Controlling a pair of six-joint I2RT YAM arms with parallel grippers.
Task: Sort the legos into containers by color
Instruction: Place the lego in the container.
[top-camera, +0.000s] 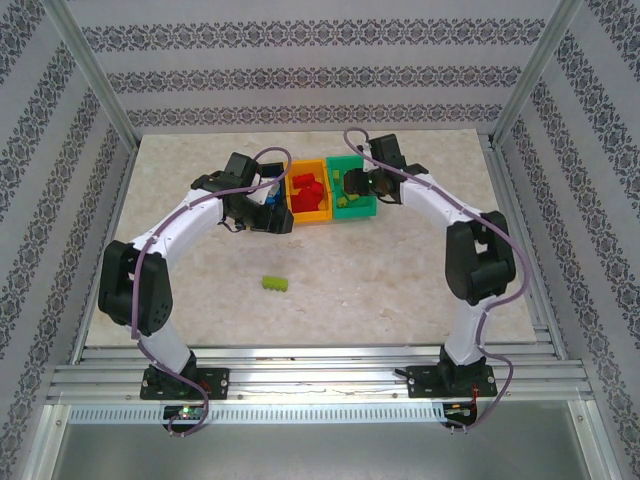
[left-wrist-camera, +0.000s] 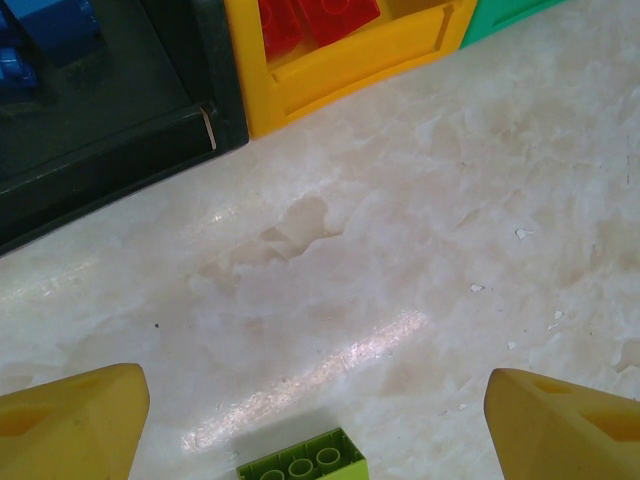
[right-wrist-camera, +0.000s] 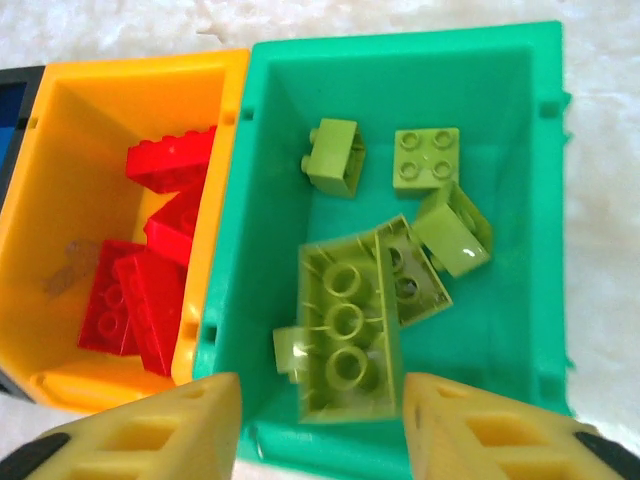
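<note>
Hovering over the green bin (right-wrist-camera: 500, 100), the right gripper (right-wrist-camera: 320, 435) is keeping its jaws narrowly parted, a little wider than the long lime brick (right-wrist-camera: 345, 340) lying just past its fingertips. A strip of bin floor is showing between that brick and one pad, and the brick is looking blurred. I am judging it loose and dropping in rather than gripped. Several smaller lime bricks (right-wrist-camera: 427, 158) are lying around it on the bin floor.

Touching the green bin's side, the orange-yellow bin (right-wrist-camera: 60, 200) is holding the red bricks (right-wrist-camera: 150, 290). Beside that, the black bin (left-wrist-camera: 120, 150) is holding the blue bricks (left-wrist-camera: 40, 40).

One stray lime brick (top-camera: 275, 284) is lying alone on the table (top-camera: 420, 270), on the near side of the bins. In the left wrist view it is peeking in at the bottom edge, roughly midway between the fingers. The left gripper (left-wrist-camera: 318, 400) is spreading its jaws wide and carrying nothing.

That stray brick is looking like the one piece left to sort. Being hard moulded plastic, it is likely handling as light, stiff and not fragile. Its glossy walls are probably slippery, and it may skid on the smooth tabletop if one pad is touching first. The safest hold is looking like the two long flat sides at mid-length, with the pads square to the walls and below the studs.
</note>
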